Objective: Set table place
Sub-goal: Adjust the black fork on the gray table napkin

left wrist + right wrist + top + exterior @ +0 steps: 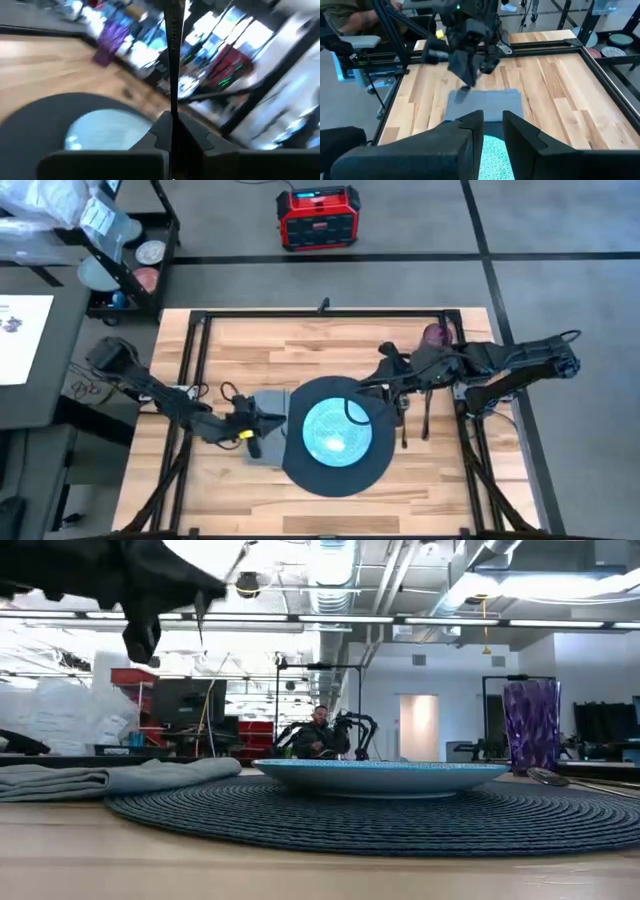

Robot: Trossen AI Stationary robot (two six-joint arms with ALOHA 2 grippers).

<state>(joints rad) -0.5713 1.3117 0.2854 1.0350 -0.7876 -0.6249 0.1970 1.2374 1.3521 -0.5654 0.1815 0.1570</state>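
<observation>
Above the napkin (268, 420), left of plate (336, 430) on mat (300, 470) | left gripper (256, 420) clamps a thin utensil (172, 55), likely fork | right gripper (492, 122) narrow, empty, over plate | next: lower it onto napkin on desk (440, 480).

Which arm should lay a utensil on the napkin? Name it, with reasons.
Left. The left gripper hangs right above the napkin, already gripping a thin metal utensil; the right gripper is open near the plate.
</observation>
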